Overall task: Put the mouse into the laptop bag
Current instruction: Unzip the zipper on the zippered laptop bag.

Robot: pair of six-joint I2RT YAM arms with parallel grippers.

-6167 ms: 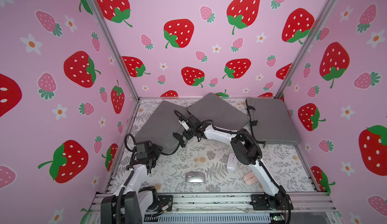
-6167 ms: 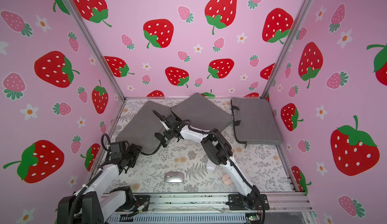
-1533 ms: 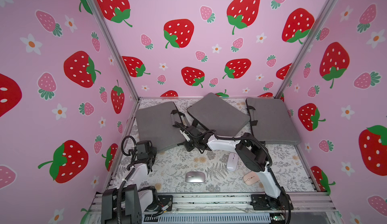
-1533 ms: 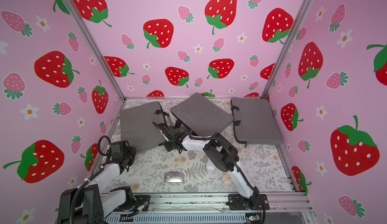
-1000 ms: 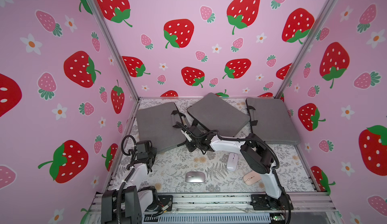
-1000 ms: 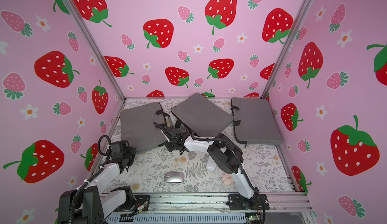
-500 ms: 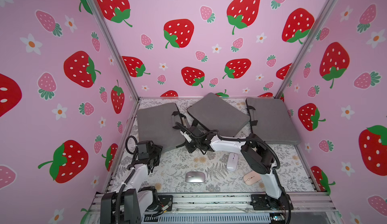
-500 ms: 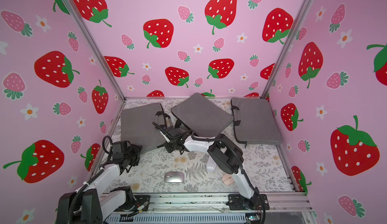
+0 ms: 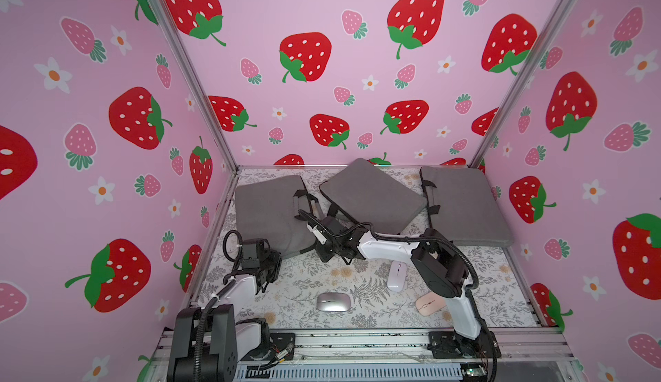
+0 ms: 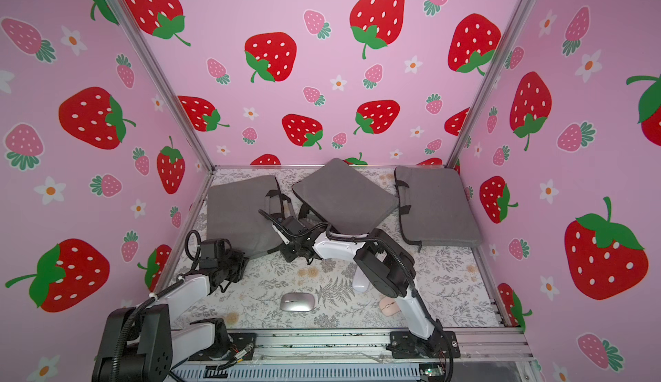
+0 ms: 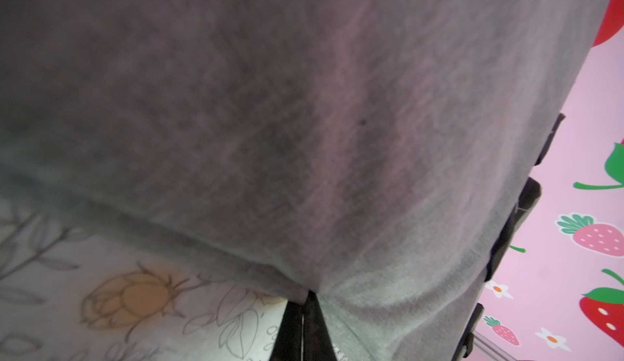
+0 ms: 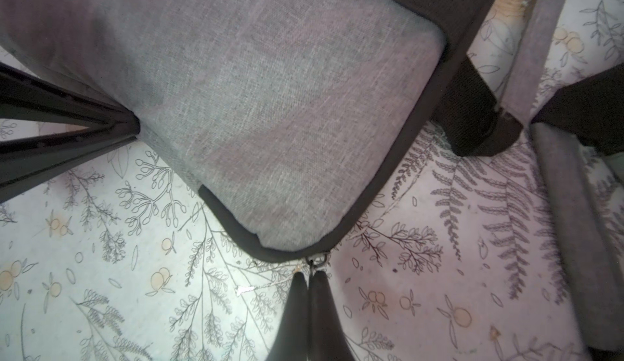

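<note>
We judge the step in hand to be unzipping; the laptop bag (image 9: pixel 266 208) looks zipped shut, and the silver mouse (image 9: pixel 332 301) lies untouched on the tabletop (image 9: pixel 300 283), on the robot's side of that bag and well apart from it. The left claw (image 11: pixel 304 312) is closed, pinching the fabric edge at one near corner of the bag; the right claw (image 12: pixel 309 285) is closed too, its tips at the zipper pull (image 12: pixel 317 262) on the bag's other near corner, apparently nipping it. To do this well we would use the left pinch as a firm anchor; draw the pull along the dark zipper band, low and parallel to the bag's edge, not upward; go slowly round the corner curve, where a slider tends to bind; open enough of the mouth for the mouse to pass.
</note>
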